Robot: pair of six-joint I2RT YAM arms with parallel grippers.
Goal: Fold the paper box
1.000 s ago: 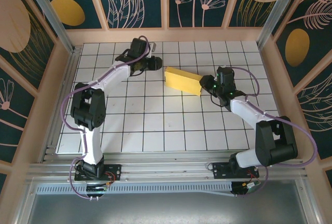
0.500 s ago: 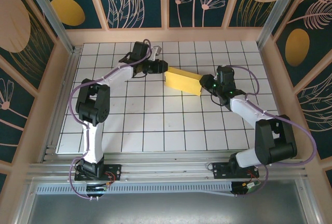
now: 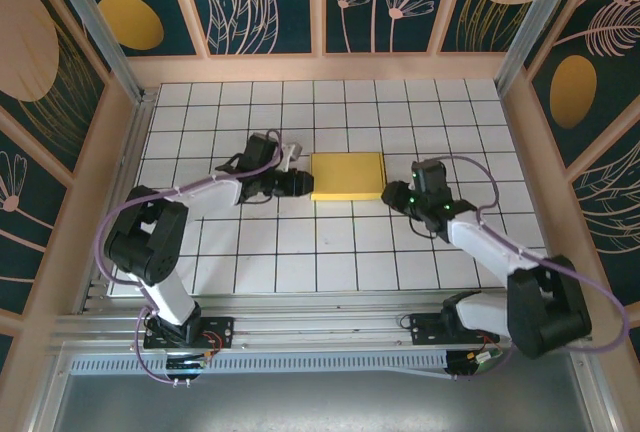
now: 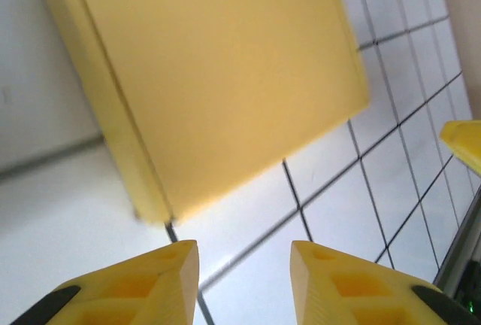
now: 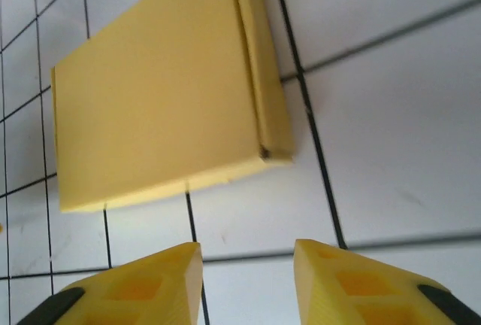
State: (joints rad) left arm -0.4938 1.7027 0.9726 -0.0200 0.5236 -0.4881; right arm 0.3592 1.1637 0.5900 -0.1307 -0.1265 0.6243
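Card folded into a flat yellow rectangle, the paper box [image 3: 347, 175] lies on the white tiled table [image 3: 300, 252] with black grid lines, near its middle and square to the grid. The left gripper [image 3: 300, 183] sits low just beside the box's left edge. The right gripper [image 3: 398, 195] sits just beside the right edge, towards the near corner (so the box lies between the two).

In the left wrist view, the left gripper [image 4: 242, 251] has its yellow plastic fingers [image 4: 150, 280] parted over bare tile, grasping nothing. The box [image 4: 218, 77] lies just ahead, clear of the tips. In the right wrist view, the right gripper [image 5: 246, 250] is likewise released, its fingers [image 5: 353, 287] apart over a grid line. The box [image 5: 158, 122] lies just ahead, with a narrow folded strip along one edge.
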